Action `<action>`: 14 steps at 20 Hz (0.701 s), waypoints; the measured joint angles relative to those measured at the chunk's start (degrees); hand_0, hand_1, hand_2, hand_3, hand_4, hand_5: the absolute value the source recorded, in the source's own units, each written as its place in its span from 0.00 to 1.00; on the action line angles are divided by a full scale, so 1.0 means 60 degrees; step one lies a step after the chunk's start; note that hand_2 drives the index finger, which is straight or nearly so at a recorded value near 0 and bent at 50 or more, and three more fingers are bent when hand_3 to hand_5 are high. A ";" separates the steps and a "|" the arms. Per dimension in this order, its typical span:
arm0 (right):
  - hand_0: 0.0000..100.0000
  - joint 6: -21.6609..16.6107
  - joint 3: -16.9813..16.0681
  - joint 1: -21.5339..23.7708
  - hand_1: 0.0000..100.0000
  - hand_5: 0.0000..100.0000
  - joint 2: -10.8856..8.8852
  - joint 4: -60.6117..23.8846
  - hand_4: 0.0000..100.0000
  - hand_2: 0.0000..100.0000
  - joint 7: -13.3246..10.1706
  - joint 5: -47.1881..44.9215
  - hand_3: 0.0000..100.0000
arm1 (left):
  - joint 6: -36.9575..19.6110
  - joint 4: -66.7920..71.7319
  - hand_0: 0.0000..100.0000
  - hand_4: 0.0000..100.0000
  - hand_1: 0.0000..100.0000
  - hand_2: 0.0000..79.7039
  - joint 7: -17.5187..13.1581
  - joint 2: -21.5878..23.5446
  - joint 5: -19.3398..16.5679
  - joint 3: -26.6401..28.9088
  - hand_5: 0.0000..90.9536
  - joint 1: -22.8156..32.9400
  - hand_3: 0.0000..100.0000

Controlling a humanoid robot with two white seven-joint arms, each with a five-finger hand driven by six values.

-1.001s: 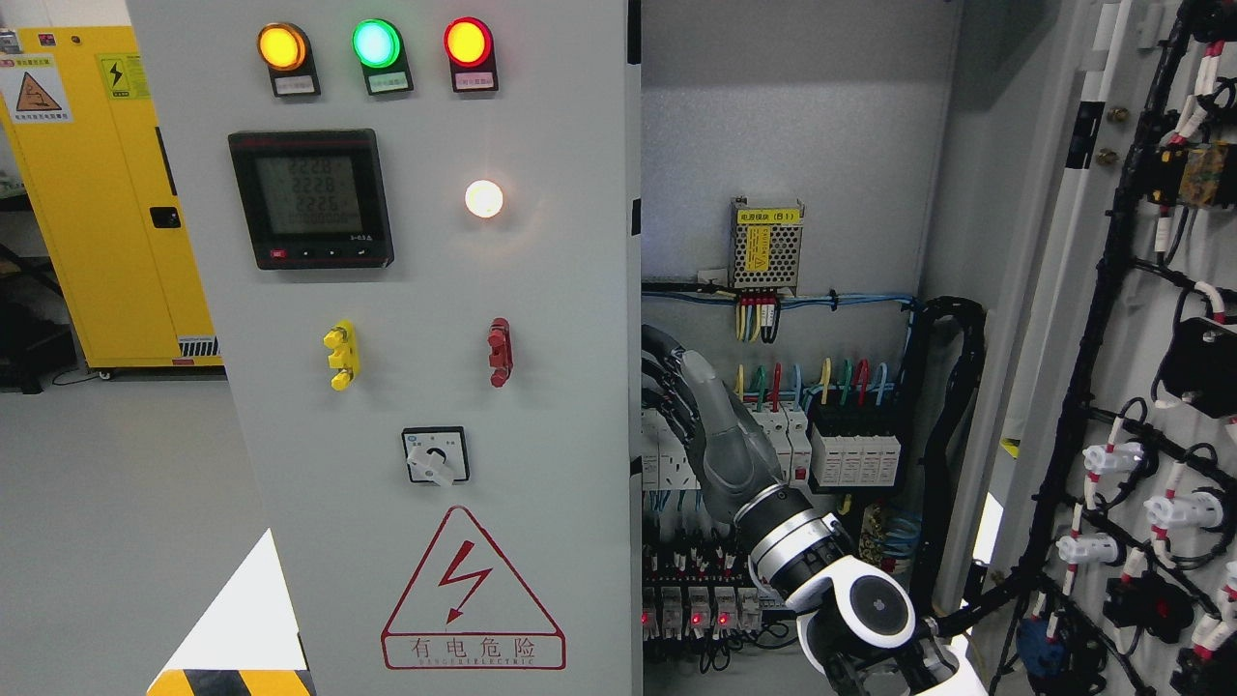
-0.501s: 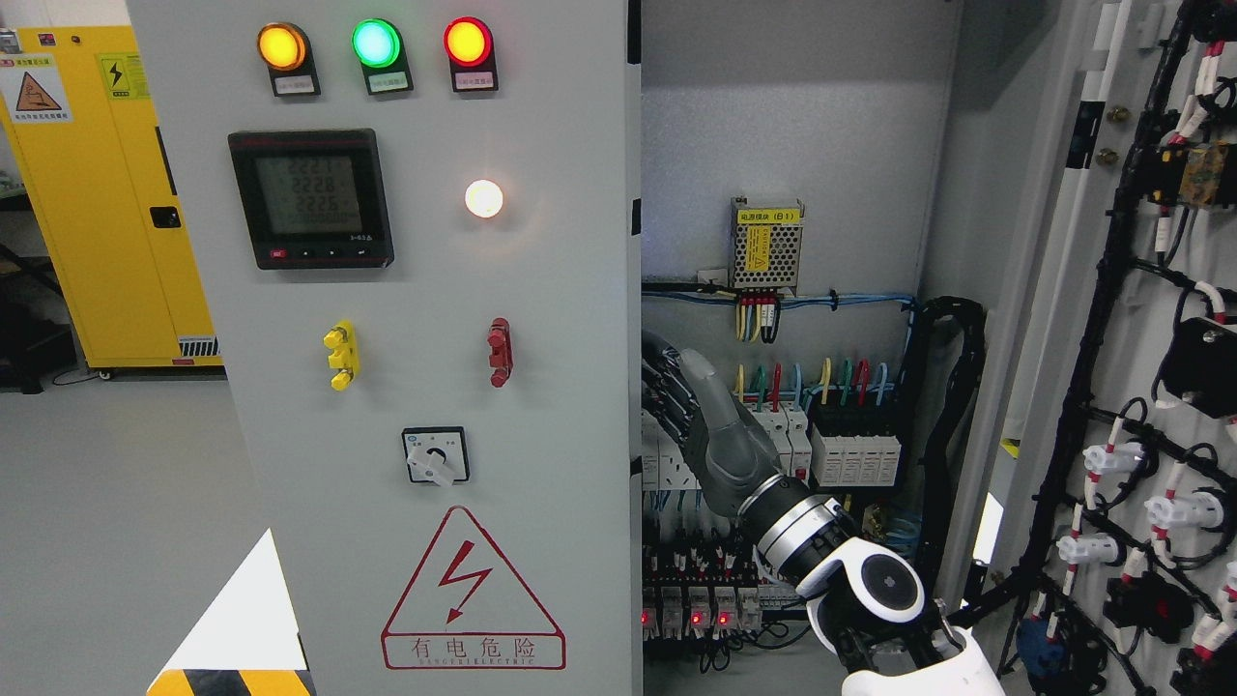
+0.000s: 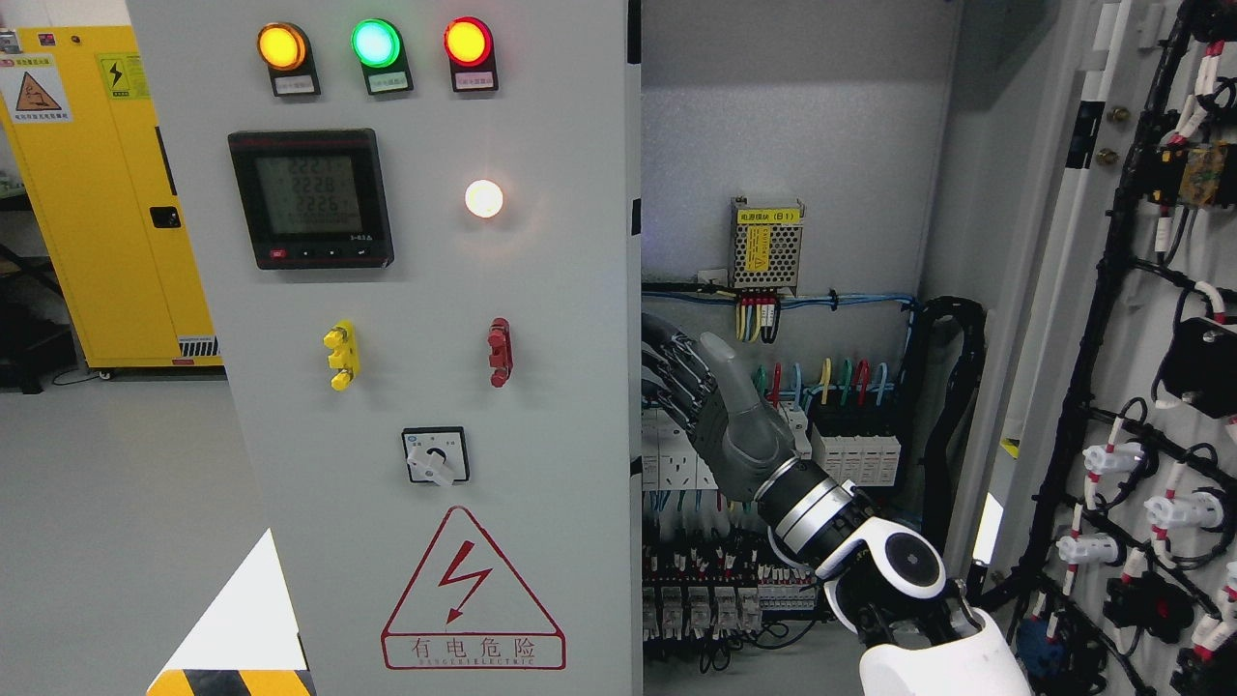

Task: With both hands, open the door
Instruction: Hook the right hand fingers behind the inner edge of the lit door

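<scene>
In the head view, the big grey door (image 3: 425,367) with the three round lights (image 3: 375,43) fills the left side. The right hand (image 3: 710,406) reaches up just right of the door's edge, and its dark fingers (image 3: 667,372) reach behind that edge. Coloured wires (image 3: 821,377) sit right of the hand.

Left door (image 3: 425,387) left of cabinet interior (image 3: 783,290); robot hand (image 3: 720,411) inside.

The robot's right arm rises from the lower right, white forearm and silver wrist angled up-left, its grey right hand (image 3: 710,401) extended with dark fingers (image 3: 667,372) partly curled, thumb up.
</scene>
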 measured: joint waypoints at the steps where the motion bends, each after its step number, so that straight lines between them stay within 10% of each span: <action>1: 0.24 0.0000 -0.0013 -0.0016 0.00 0.00 -0.0023 0.0042 0.00 0.00 0.0117 -0.0029 0.00 | 0.0000 0.0001 0.00 0.00 0.00 0.00 0.0000 0.0000 0.0000 0.0000 0.00 0.0000 0.00; 14: 0.24 0.0471 -0.0029 -0.0114 0.00 0.00 -0.0110 0.0268 0.00 0.00 0.0535 -0.0293 0.00 | 0.0000 0.0001 0.00 0.00 0.00 0.00 0.0000 0.0000 0.0000 0.0000 0.00 0.0000 0.00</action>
